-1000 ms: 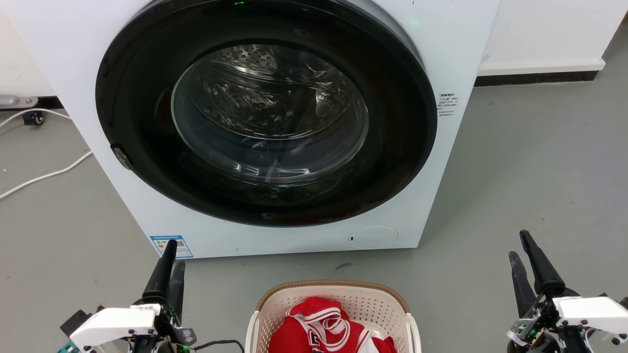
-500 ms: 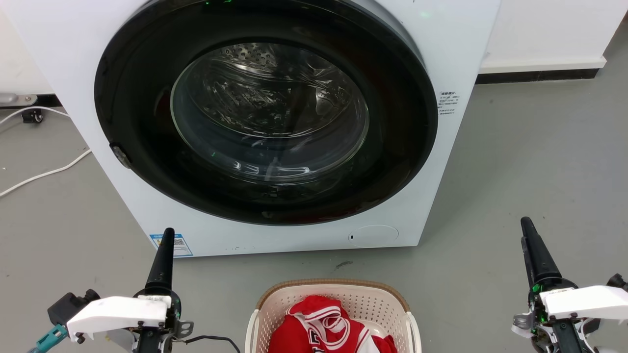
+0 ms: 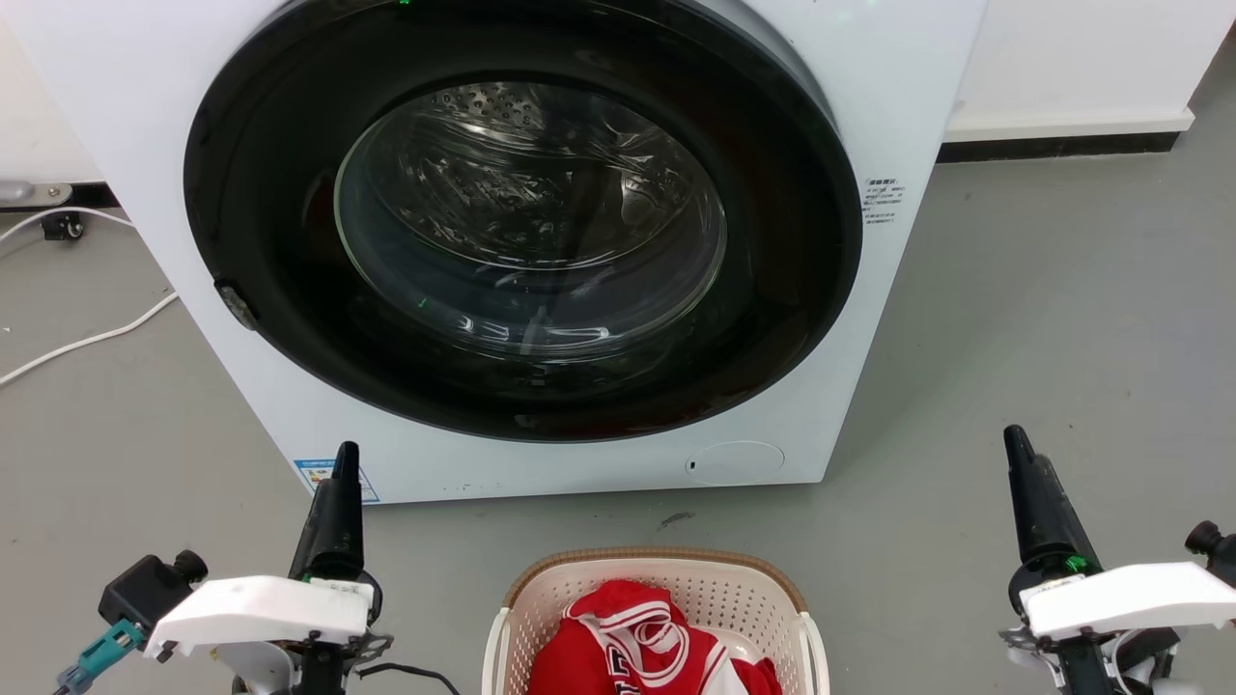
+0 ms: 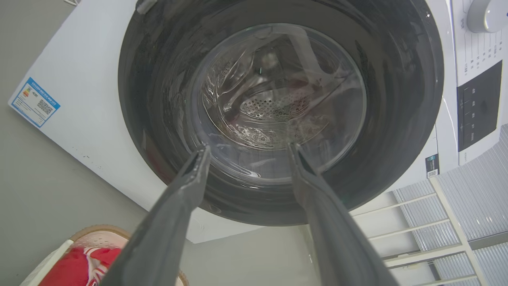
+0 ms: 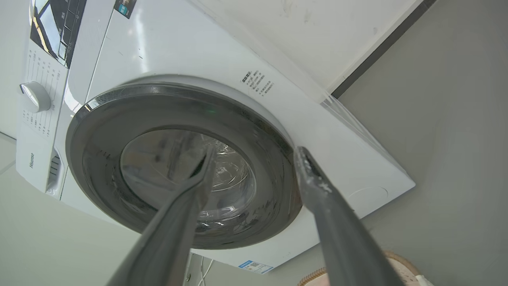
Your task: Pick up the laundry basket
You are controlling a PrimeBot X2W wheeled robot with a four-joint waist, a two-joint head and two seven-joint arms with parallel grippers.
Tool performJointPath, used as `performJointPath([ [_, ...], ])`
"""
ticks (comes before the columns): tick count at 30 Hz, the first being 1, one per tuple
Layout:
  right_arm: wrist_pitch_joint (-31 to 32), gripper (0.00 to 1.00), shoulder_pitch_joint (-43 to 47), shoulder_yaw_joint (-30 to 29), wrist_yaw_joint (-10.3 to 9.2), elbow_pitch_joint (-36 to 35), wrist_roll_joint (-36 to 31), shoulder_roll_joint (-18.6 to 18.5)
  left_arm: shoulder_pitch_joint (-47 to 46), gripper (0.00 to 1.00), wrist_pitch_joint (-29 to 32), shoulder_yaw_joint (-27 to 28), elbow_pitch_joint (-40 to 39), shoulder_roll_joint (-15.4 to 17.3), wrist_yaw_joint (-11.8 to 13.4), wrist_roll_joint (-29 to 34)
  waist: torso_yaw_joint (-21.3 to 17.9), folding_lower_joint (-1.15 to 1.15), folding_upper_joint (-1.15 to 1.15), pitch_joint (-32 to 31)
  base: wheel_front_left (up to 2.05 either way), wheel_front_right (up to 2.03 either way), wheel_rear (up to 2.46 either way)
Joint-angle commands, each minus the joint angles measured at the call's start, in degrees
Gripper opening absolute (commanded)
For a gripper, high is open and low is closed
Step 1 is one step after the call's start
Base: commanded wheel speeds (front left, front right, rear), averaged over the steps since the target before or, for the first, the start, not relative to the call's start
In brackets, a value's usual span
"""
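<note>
The laundry basket [image 3: 716, 591], cream-white and perforated with a tan woven rim, stands on the floor at the bottom centre of the head view, with red and white clothing [image 3: 637, 645] in it. My left gripper [image 3: 345, 452] hovers to the left of the basket and apart from it, turned edge-on. My right gripper [image 3: 1014, 439] hovers far to the right of the basket, also edge-on. In the left wrist view the left gripper [image 4: 249, 147] is open and holds nothing, with the basket [image 4: 98, 231] at the lower left. The right gripper [image 5: 254, 151] is likewise open, with the basket's rim [image 5: 397, 259] at the bottom right.
A white washing machine [image 3: 898, 87] with a shut, dark round glass door [image 3: 526, 217] stands just beyond the basket. A white cable [image 3: 87, 343] lies on the grey floor at the left. Behind at the right runs a white wall with a dark skirting [image 3: 1057, 150].
Both wrists have rolled, so each gripper's two fingers now line up edge-on in the head view. The left gripper has shifted slightly right, the right one slightly left and up. The basket has not moved.
</note>
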Motion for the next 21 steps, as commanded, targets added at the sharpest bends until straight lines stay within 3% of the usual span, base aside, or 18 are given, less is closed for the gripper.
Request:
performJointPath([
  [1, -0.8, 1.00, -0.1, 0.4, 0.01, -1.5, -2.8, -0.2, -0.2, 1.00, -0.7, -0.3, -1.3, 0.2, 0.2, 2.5, 0.0, 0.00, 0.00, 0.0, 0.00, 0.00, 0.00],
  [21, -4.6, 1.00, 1.7, 1.8, 0.02, -4.8, -20.2, -0.2, 1.5, 1.00, -4.5, -2.7, -3.3, 0.2, 1.6, 20.4, 0.1, 0.00, 0.00, 0.2, 0.00, 0.00, 0.00],
])
